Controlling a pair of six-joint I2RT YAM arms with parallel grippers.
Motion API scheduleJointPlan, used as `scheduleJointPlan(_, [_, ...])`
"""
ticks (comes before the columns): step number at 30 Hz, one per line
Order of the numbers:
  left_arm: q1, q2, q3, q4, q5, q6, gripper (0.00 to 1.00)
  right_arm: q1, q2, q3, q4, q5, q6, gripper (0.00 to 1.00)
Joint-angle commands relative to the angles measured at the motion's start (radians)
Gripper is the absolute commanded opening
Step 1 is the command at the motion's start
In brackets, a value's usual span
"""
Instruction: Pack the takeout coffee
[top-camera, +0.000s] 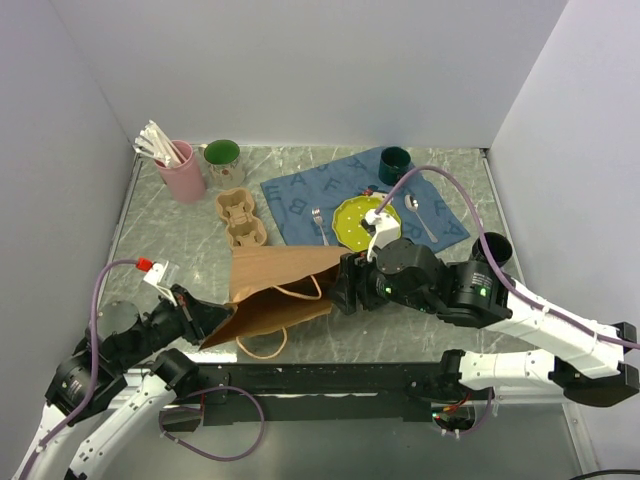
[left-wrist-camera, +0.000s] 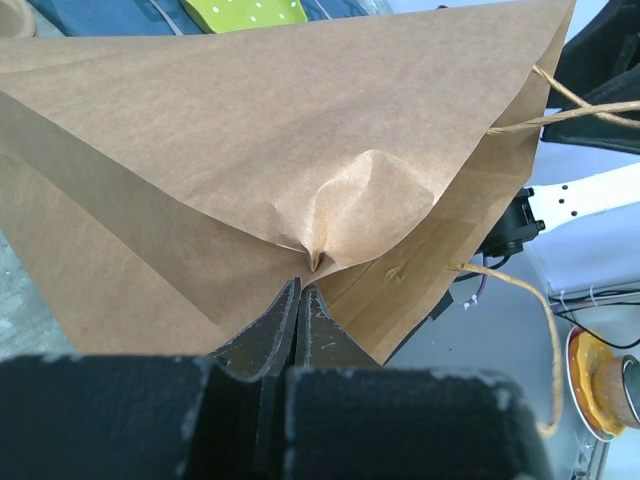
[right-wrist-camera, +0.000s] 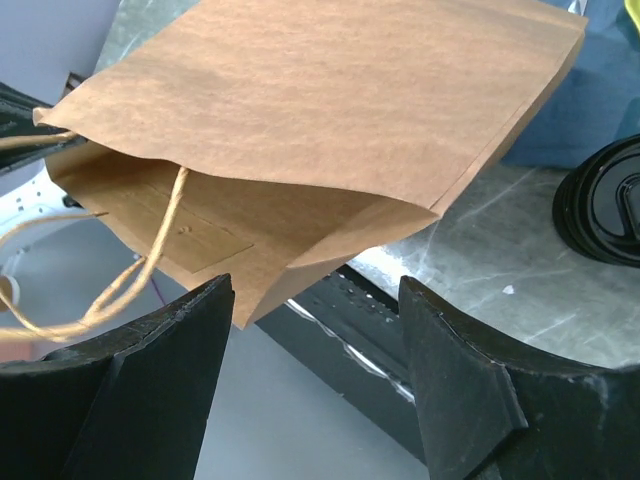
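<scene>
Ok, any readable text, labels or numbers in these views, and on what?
"A", "F", "B": pale capital letters scattered over the blue cloth; its other letters are too small to read.
No print shows on the paper bag in any view.
Nothing is legible on the lid of the takeout coffee cup.
The pink cup shows no text.

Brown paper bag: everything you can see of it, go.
The paper bag is plain brown kraft paper with twisted cord handles. It lies flat on its side on the marbled table. Its mouth gapes slightly toward the near edge. The left gripper is shut on one mouth corner, puckering the paper. The open right gripper faces the mouth, apparently not touching.
</scene>
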Motion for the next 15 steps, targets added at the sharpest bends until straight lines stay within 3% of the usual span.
scheduleJointPlan(1, [0.001, 0.041, 0.04, 0.009, -0.007, -0.016, 0.01, 0.033, 0.017, 0.021, 0.006, 0.047, 0.071, 0.75])
scheduleJointPlan(10, [0.001, 0.065, 0.08, 0.007, -0.044, -0.045, 0.01, 0.132, 0.144, 0.115, -0.283, 0.207, 0.331, 0.68])
scheduleJointPlan(11, [0.001, 0.064, 0.081, 0.007, -0.046, -0.057, 0.01, 0.132, 0.149, 0.112, -0.297, 0.208, 0.342, 0.63])
scheduleJointPlan(12, [0.001, 0.065, 0.083, 0.009, -0.046, -0.063, 0.01, 0.134, 0.153, 0.112, -0.306, 0.208, 0.35, 0.44])
scheduleJointPlan(15, [0.001, 0.048, 0.072, 0.018, -0.026, -0.108, 0.01, 0.143, 0.161, 0.116, -0.384, 0.23, 0.384, 0.16])
